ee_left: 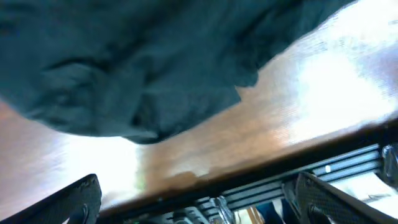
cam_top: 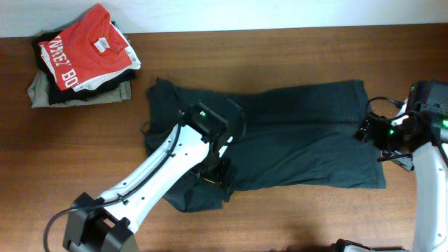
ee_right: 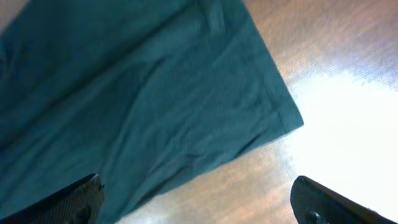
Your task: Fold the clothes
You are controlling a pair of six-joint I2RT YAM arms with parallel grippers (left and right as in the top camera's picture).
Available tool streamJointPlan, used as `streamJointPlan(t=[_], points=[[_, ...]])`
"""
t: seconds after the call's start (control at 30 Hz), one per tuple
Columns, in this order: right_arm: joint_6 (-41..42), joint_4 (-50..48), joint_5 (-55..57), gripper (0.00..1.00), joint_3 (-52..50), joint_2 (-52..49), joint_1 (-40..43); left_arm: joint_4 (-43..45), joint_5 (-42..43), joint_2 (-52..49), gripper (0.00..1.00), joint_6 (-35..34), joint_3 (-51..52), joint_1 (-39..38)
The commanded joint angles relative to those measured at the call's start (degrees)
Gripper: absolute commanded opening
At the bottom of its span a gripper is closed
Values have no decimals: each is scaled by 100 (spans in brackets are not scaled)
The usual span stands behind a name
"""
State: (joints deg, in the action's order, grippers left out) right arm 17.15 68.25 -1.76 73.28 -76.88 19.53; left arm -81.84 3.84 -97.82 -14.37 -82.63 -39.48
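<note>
The dark charcoal garment (cam_top: 301,133) lies spread flat across the middle and right of the wooden table (cam_top: 280,49). My left gripper (cam_top: 214,175) hovers over its lower left part. In the left wrist view the fingers (ee_left: 199,208) are wide open and empty, with the garment's bunched lower edge (ee_left: 124,62) ahead of them. My right gripper (cam_top: 367,130) is at the garment's right end. In the right wrist view its fingers (ee_right: 199,202) are wide open and empty above bare wood, beside a hemmed corner of the garment (ee_right: 155,93).
A stack of folded clothes topped by a red T-shirt with white letters (cam_top: 87,52) sits at the back left corner. The table's front edge (ee_left: 249,180) runs just ahead of my left gripper, with a metal frame below it.
</note>
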Motion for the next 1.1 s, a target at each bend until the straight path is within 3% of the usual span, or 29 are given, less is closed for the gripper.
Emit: streamJointPlan(t=[0.0, 0.07, 0.17, 0.23, 0.37, 0.43, 0.57, 0.77, 0.9, 0.97, 1.07], points=[[181, -280, 31, 99, 0, 37, 44, 774, 1884, 57, 99, 1043, 922, -26], [181, -310, 28, 99, 0, 37, 44, 1558, 1939, 55, 95, 1032, 1932, -28], [181, -310, 28, 99, 0, 37, 44, 1967, 1832, 55, 94, 933, 2662, -28], [181, -310, 28, 99, 0, 37, 44, 2284, 1250, 55, 91, 433, 2896, -26], [181, -310, 28, 99, 0, 37, 44, 2997, 872, 46, 89, 348, 2907, -26], [181, -289, 28, 99, -26, 11, 44, 3023, 658, 33, 82, 350, 2909, -26], [184, -260, 28, 99, -188, -205, 44, 2986, 616, -188, 79, 376, 2946, -57], [291, -334, 31, 98, -188, -426, 44, 2850, 509, -321, 67, 308, 2946, -140], [291, -361, 28, 99, -188, -428, 44, 2509, 507, -328, 69, -170, 2977, -140], [291, -367, 28, 99, -186, -428, 44, 2743, 509, -348, 77, -286, 3233, -140], [289, -448, 28, 99, -188, -426, 44, 3049, 273, -348, 78, -450, 3259, -140]])
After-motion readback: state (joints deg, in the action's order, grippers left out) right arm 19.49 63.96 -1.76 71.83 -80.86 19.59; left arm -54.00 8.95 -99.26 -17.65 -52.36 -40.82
